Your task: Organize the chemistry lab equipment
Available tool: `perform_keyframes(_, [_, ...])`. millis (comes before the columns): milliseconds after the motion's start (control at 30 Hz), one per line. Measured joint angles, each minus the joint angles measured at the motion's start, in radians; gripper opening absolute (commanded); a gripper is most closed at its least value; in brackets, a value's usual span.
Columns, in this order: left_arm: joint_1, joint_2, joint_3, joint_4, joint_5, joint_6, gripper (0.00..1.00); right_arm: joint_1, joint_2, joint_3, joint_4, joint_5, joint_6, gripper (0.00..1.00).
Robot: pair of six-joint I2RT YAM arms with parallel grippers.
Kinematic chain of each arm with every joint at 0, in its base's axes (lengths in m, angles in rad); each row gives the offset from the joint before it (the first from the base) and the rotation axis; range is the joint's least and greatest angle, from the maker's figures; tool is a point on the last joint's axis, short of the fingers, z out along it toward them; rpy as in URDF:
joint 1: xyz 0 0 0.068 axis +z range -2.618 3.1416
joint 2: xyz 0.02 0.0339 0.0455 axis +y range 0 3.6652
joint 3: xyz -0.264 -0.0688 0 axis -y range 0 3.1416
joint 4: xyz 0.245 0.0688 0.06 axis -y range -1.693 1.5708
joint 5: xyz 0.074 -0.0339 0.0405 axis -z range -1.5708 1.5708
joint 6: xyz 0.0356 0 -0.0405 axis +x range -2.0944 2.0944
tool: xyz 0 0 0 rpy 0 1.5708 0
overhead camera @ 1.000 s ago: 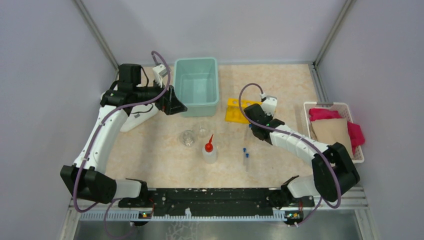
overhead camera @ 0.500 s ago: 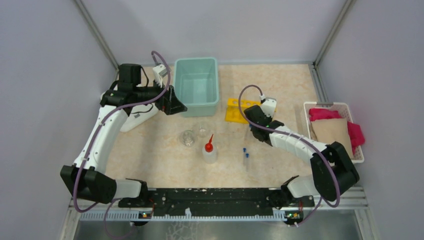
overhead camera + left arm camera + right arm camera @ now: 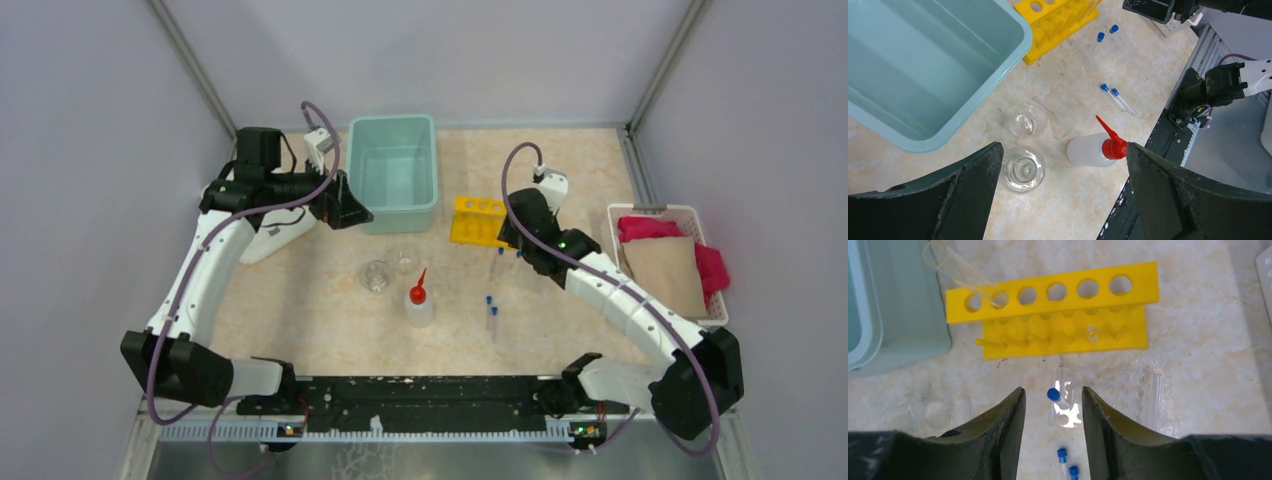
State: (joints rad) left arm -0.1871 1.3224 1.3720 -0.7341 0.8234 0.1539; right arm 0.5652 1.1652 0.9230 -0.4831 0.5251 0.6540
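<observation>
In the right wrist view my right gripper (image 3: 1052, 390) is open, high above a blue-capped test tube (image 3: 1053, 394) that stands in a clear rack (image 3: 1128, 390); neither finger touches it. Beyond lies the yellow rack (image 3: 1053, 292) with an uncapped clear tube (image 3: 960, 275) leaning in one hole. Two more capped tubes (image 3: 1063, 458) lie on the table. My left gripper (image 3: 1063, 145) hangs wide open and empty beside the teal bin, above two glass cups (image 3: 1027, 119) (image 3: 1023, 170) and the red-nozzled squeeze bottle (image 3: 1088, 152). From the top, the right gripper (image 3: 515, 235) is next to the yellow rack (image 3: 478, 220).
A teal bin (image 3: 392, 122) stands at the back, left of the yellow rack. A white basket (image 3: 665, 212) with pink and brown cloths sits at the right edge. Grey walls close in the table on three sides.
My right gripper has opened and pulled away toward the back right, leaving the blue-capped tube standing in the clear rack. The left arm has not moved.
</observation>
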Motion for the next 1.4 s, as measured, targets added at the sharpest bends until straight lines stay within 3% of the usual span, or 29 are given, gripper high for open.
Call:
perform_keyframes(100, [0.000, 0.000, 0.000, 0.000, 0.000, 0.000, 0.99, 0.024, -0.026, 0.014, -0.046, -0.043, 0.005, 0.34])
perform_keyframes(400, [0.007, 0.000, 0.007, -0.004, 0.005, -0.002, 0.99, 0.268, 0.063, -0.063, -0.132, -0.208, 0.065, 0.33])
perform_keyframes(800, [0.007, 0.000, 0.031, -0.007, 0.007, -0.005, 0.99, 0.270, 0.228, -0.110, -0.168, -0.232, 0.091, 0.32])
perform_keyframes(1400, [0.008, 0.000, 0.037, -0.008, 0.006, -0.004, 0.99, 0.237, 0.341, -0.112, -0.071, -0.190, 0.075, 0.30])
